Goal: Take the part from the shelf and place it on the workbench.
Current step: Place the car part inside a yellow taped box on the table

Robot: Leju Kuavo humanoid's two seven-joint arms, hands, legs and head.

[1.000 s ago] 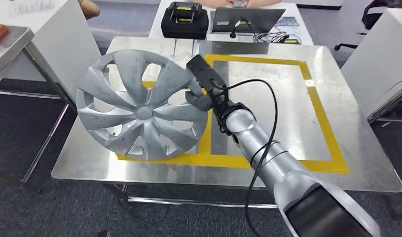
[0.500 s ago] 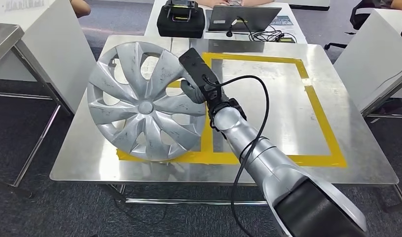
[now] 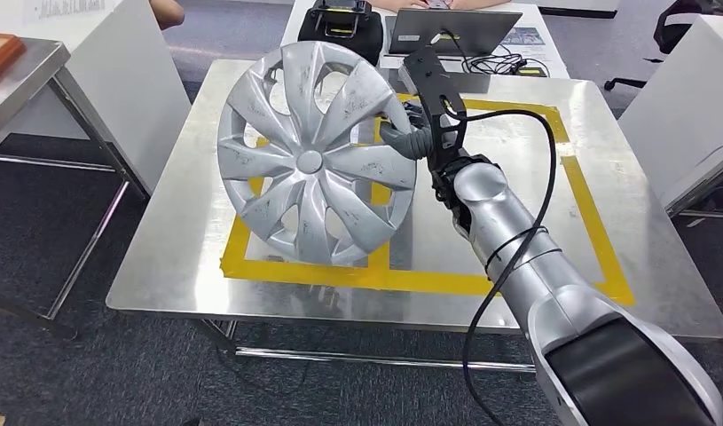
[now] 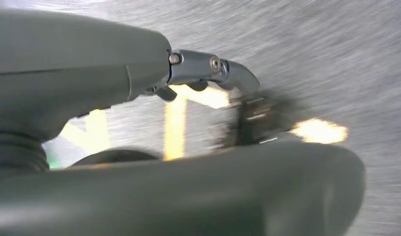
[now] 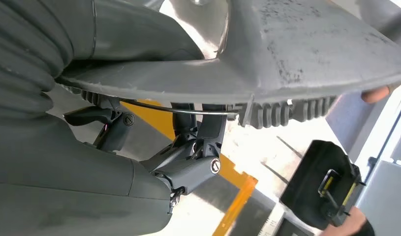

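Silver multi-spoke plastic hubcap [image 3: 315, 160] held tilted above steel workbench [image 3: 198, 213], over yellow tape rectangle [image 3: 597, 240], lower rim not resting on surface. Right hand [image 3: 409, 135] grips hubcap's right edge; fingers mostly hidden behind rim. Black case [image 3: 338, 25] on far table beyond workbench, contents not discernible. Left hand [image 4: 203, 73] sharp in wrist view, finger and thumb extended apart, empty.

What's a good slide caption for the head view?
Right hand holds a silver hubcap tilted above the yellow-taped steel workbench.
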